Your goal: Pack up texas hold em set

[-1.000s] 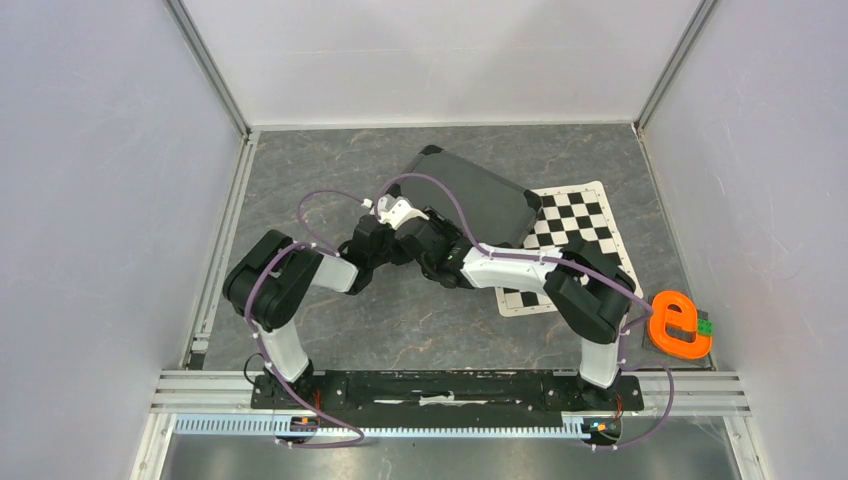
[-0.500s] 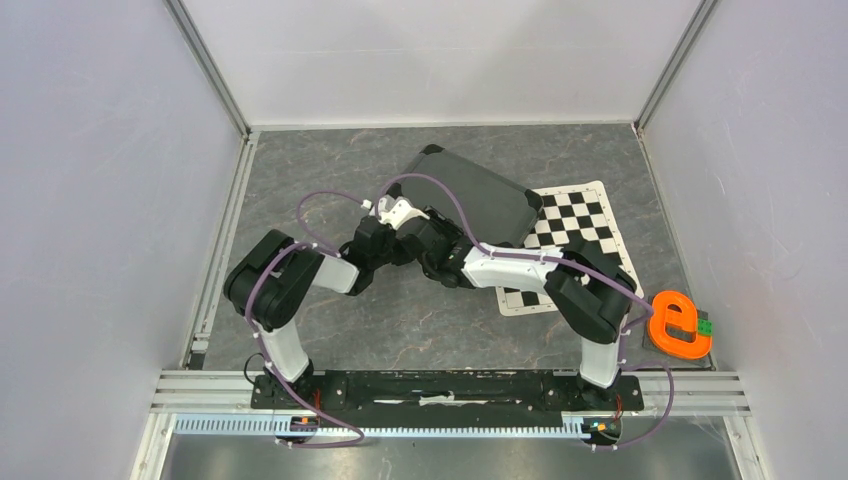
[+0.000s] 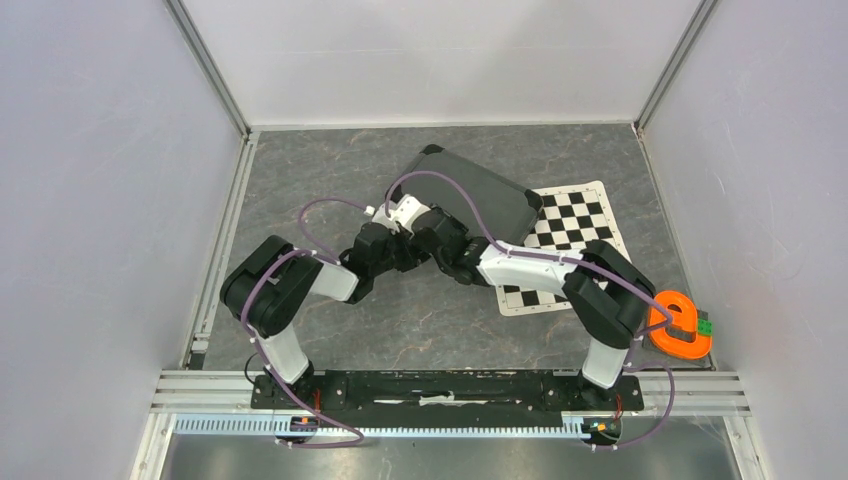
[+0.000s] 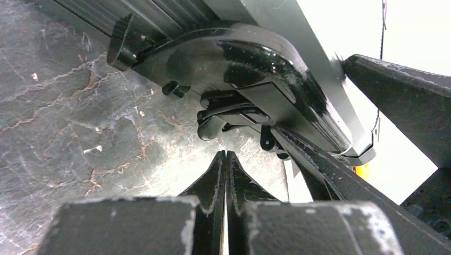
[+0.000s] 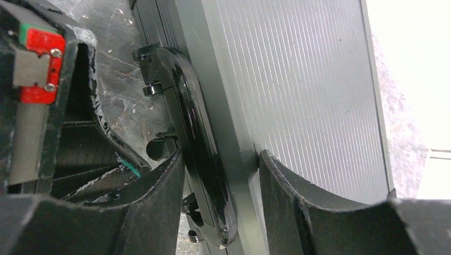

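Observation:
The black case [image 3: 485,195] of the texas hold em set lies shut on the table at the back centre. Its glossy black handle [image 5: 197,122] sits on the near edge. My right gripper [image 5: 220,159] straddles that edge: one finger presses the handle, the other the ribbed lid [image 5: 308,79]. In the top view it [image 3: 437,228] meets the case's near corner. My left gripper [image 4: 225,154] is shut and empty, its tips just below the handle [image 4: 234,58] over the table. From above it [image 3: 408,216] sits beside the right one. Chips, cards and dice are out of view.
A black-and-white checkered mat [image 3: 575,225] lies right of the case, partly under it. An orange ring-shaped object [image 3: 680,325] sits near the right wall, partly behind my right elbow. Grey walls close in on three sides; a metal rail [image 3: 450,385] runs along the near edge.
Both wrists have shifted slightly right. My right elbow swung right and now overlaps the orange object. The case has not visibly moved.

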Controlling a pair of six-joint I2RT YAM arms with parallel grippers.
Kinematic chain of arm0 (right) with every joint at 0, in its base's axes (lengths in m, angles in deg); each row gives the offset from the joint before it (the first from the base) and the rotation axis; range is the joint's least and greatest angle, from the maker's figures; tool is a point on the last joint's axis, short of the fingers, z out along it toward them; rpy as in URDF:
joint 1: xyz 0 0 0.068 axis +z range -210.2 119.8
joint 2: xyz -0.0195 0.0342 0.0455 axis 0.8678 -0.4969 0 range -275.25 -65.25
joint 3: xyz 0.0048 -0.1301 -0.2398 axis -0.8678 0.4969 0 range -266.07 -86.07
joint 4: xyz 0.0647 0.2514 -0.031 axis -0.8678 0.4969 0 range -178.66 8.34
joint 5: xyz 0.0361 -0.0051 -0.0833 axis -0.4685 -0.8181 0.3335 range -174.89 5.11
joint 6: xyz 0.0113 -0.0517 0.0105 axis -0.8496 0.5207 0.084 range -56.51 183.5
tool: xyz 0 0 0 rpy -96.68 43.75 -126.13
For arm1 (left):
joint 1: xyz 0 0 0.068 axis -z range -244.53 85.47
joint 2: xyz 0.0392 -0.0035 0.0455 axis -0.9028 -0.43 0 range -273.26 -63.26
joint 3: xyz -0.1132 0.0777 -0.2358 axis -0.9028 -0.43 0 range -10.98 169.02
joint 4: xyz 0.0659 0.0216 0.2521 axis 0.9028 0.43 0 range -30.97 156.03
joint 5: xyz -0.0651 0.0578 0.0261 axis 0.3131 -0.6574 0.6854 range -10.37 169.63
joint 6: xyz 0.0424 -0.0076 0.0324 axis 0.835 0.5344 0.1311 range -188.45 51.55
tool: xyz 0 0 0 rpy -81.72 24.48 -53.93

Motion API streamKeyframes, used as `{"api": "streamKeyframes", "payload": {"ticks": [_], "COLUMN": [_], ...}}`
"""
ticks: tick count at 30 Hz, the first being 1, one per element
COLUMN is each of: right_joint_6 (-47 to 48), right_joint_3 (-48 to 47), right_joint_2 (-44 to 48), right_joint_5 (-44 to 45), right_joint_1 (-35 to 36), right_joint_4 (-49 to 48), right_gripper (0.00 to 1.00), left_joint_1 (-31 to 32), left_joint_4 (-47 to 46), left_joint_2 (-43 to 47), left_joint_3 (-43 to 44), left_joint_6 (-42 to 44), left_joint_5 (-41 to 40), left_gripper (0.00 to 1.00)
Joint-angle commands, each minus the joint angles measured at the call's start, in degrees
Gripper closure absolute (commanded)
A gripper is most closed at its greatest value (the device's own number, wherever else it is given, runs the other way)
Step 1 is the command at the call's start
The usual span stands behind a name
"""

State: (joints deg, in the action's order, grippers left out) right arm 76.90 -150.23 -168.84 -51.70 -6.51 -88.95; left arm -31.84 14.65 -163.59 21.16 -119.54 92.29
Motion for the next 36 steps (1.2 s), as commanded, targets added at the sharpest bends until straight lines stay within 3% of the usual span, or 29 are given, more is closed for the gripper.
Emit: {"api": "streamKeyframes", "payload": {"ticks": [1, 15, 36], "right_joint_6": [-7.33, -7.74, -7.96], "right_joint_3": [6.14, 7.25, 7.16], "right_joint_2": [-3.98, -2.5, -3.13], "right_joint_5": [-16.99, -20.94, -21.22], "right_joint_1": [-4.56, -6.3, -6.49], "right_joint_4": [11.82, 10.8, 10.66], "right_gripper": [0.66, 0.68, 0.69], "left_joint_1": [-0.42, -0.61, -0.52], "left_joint_4": [-3.61, -1.15, 14.13], "left_joint_2": [0.84, -3.76, -1.55], "left_joint_3": [-0.03, 4.15, 8.19], "left_joint_6": [-1.52, 0.94, 6.33], "left_joint_5": [0.79, -0.07, -5.21], "left_gripper": [0.98, 0.98, 0.98]}}
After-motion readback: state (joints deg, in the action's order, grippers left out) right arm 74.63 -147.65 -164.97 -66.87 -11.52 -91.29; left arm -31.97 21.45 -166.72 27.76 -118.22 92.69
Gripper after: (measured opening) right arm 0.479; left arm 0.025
